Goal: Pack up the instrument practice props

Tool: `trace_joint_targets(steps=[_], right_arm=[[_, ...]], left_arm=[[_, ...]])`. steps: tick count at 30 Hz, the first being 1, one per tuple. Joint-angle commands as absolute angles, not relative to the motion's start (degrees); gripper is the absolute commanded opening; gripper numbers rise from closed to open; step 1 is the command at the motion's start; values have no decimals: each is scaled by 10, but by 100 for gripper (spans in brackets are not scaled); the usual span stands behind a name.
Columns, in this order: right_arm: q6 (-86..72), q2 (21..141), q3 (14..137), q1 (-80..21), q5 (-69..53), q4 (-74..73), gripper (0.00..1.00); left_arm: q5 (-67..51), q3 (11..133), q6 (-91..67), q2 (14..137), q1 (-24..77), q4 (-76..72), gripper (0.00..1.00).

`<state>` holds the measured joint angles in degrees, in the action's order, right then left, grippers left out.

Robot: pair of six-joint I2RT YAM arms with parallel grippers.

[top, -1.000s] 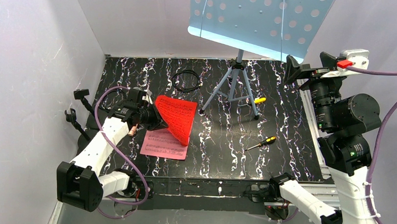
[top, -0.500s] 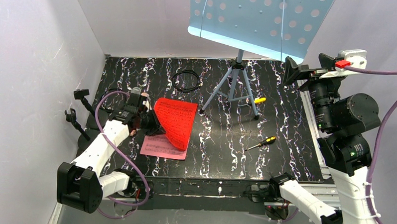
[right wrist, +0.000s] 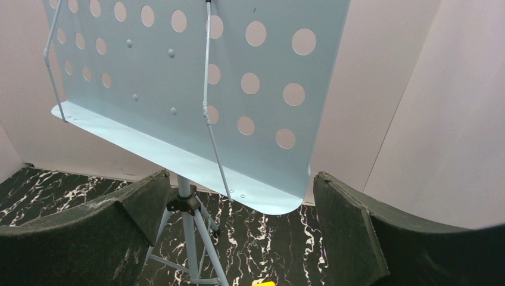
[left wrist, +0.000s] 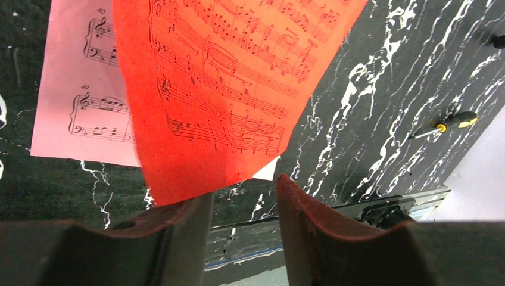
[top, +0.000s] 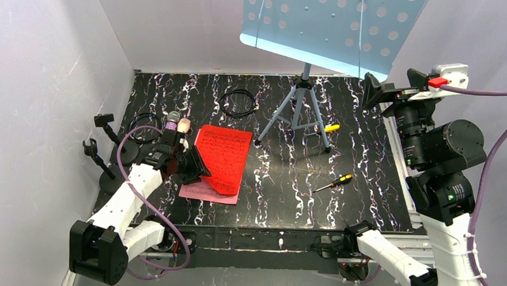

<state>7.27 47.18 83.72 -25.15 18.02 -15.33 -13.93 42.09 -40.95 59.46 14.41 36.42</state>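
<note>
My left gripper [left wrist: 244, 192] fingers slightly parted at the red page [left wrist: 226, 89] corner, over the pink page [left wrist: 83, 101], right gripper [right wrist: 241, 182] spread wide

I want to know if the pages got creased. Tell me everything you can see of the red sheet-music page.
The red sheet-music page is thin paper, bright red, printed with black staves and notes. It rests on the pink page, covering most of it, its near corner lifted. It looks slightly bowed, with no sharp crease visible. Its near corner ends right at the left gripper, whose fingers stand apart; contact cannot be confirmed.
</note>
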Motion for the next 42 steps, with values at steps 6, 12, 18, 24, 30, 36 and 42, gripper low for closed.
trace_joint_targets(steps=[6,12,18,24,30,36,42], right_arm=[[67,459,834,-254,190,-148,99],[64,453,829,-253,194,-156,99],[62,445,823,-253,202,-165,99],[64,423,797,-254,234,-177,99],[64,386,761,-254,280,-213,99],[59,350,726,-254,281,-278,99],[40,317,694,-256,265,-323,99]], left_arm=[[-108,382,-420,554,142,399,49],[-104,360,-433,525,142,410,53],[-100,341,-439,493,142,433,59],[-81,374,-437,460,142,471,66],[-38,444,-415,438,142,523,78],[23,507,-402,397,142,569,86],[73,550,-402,328,142,608,97]])
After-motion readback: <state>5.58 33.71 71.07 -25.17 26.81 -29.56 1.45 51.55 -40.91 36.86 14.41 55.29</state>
